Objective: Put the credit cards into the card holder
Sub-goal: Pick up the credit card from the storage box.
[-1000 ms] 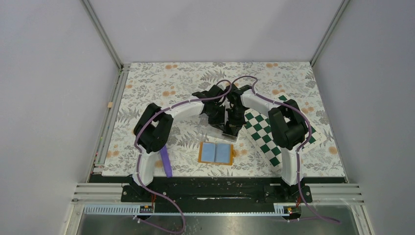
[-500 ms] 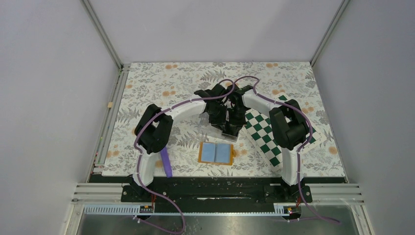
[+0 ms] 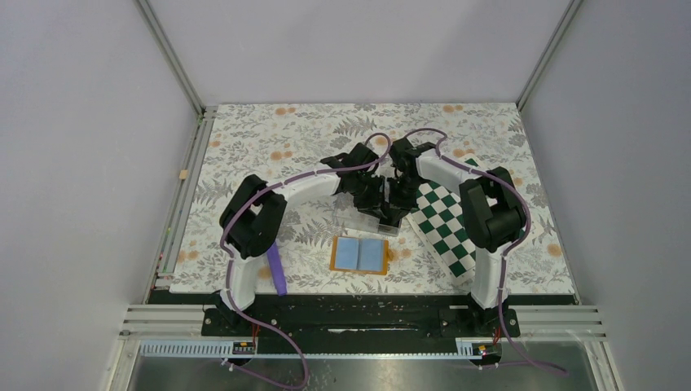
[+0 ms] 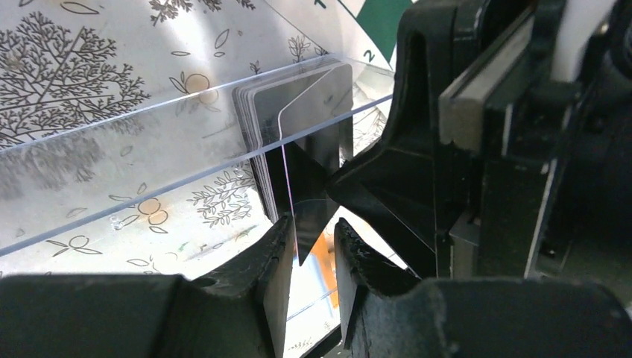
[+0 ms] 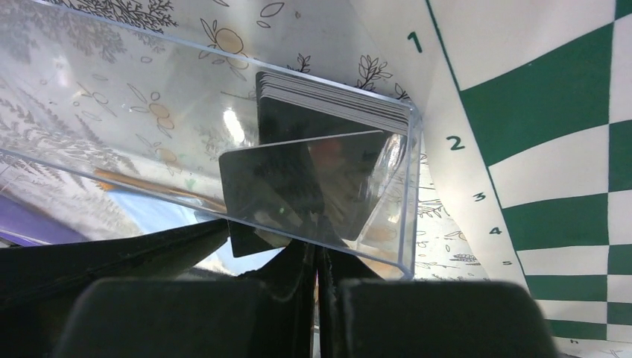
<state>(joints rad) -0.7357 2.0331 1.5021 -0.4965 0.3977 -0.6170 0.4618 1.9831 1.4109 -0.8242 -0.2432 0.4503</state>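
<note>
A stack of dark credit cards (image 4: 257,127) stands on edge at one end of a clear plastic box (image 5: 149,112). One card (image 4: 313,142) is tilted out of the stack, its lower corner hanging between my left gripper's (image 4: 311,227) fingers. They stand open: the card is close to the left one, with a gap to the right one. My right gripper (image 5: 317,250) is shut, its pointed tip against that card's (image 5: 276,186) face. Both grippers meet over the box in the top view. The orange card holder (image 3: 359,255) lies open just in front, its blue lining up.
A green-and-white chequered mat (image 3: 444,220) lies right of the box, under the right arm. A purple strip (image 3: 277,270) lies near the left arm's base. The floral cloth (image 3: 269,138) covers the table, with metal rails along the left and front edges.
My left gripper's jaws have parted off the card they pinched. Both wrists are still close together over the box, and the right arm's elbow has swung right.
</note>
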